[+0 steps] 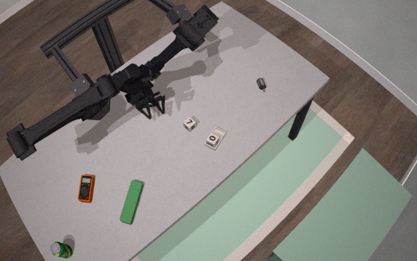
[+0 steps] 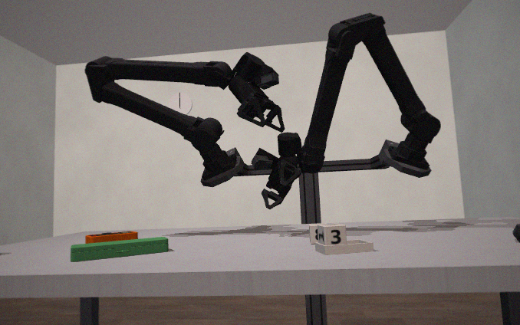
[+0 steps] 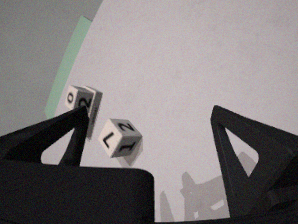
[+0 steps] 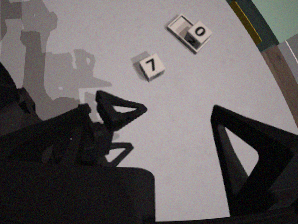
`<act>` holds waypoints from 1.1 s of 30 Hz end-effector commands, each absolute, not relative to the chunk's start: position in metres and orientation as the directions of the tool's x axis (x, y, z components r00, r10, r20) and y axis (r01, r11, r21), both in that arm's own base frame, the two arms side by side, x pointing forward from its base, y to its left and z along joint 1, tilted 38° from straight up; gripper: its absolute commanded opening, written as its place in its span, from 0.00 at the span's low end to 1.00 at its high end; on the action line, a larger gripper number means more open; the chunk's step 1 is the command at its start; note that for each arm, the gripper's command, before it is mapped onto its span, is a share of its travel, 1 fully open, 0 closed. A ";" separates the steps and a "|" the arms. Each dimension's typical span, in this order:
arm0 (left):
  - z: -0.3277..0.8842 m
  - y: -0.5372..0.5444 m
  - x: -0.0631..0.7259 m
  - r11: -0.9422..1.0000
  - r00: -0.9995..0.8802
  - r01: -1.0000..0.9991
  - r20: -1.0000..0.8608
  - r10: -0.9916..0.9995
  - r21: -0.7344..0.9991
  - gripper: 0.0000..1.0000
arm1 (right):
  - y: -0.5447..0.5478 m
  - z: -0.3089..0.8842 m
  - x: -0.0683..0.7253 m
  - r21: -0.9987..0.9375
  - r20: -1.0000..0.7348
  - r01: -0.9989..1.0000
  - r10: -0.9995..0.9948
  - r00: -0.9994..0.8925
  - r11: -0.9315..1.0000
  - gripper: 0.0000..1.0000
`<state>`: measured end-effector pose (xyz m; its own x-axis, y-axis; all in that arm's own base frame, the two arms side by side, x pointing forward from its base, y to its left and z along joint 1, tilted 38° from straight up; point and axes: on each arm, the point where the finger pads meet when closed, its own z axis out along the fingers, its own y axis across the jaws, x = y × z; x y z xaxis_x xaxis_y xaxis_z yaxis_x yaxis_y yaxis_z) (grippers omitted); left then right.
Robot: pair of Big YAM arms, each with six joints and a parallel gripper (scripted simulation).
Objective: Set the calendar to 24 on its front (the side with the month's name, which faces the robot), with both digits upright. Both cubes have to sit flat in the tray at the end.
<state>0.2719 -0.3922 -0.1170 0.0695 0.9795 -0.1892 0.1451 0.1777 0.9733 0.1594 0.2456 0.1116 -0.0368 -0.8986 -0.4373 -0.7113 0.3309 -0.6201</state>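
Exterior view, tray cube (image 2: 332,235) showing 3, top view 0, both arms' fingers (image 2: 271,198) (image 2: 275,119) released.

Pale walls (image 2: 133,193) and brown wood flooring (image 1: 3,84) — a grey tabletop (image 1: 171,168) (image 2: 230,258) (image 3: 175,65) (image 4: 115,30) between — with shadows across it.

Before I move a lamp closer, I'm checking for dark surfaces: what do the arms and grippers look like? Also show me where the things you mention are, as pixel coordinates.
Both arms are matte black with chunky rounded joints. The left gripper (image 3: 149,112) and right gripper (image 4: 149,112) are black too, their fingers triangular open frames.
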 end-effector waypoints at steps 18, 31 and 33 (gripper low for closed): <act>-0.075 -0.352 0.305 0.235 -0.093 0.053 -0.230 0.969 0.971 1.00 | 0.258 0.129 0.162 -0.608 -0.475 -0.708 -0.879 -0.039 0.360 1.00; -0.080 -0.307 0.362 0.508 -0.226 0.034 -0.488 0.843 0.861 1.00 | 0.258 0.129 0.162 -0.608 -0.475 -0.708 -0.879 -0.039 0.360 1.00; -0.079 -0.313 0.374 0.576 -0.233 0.045 -0.552 0.801 0.816 1.00 | 0.258 0.129 0.162 -0.608 -0.475 -0.708 -0.879 -0.039 0.360 1.00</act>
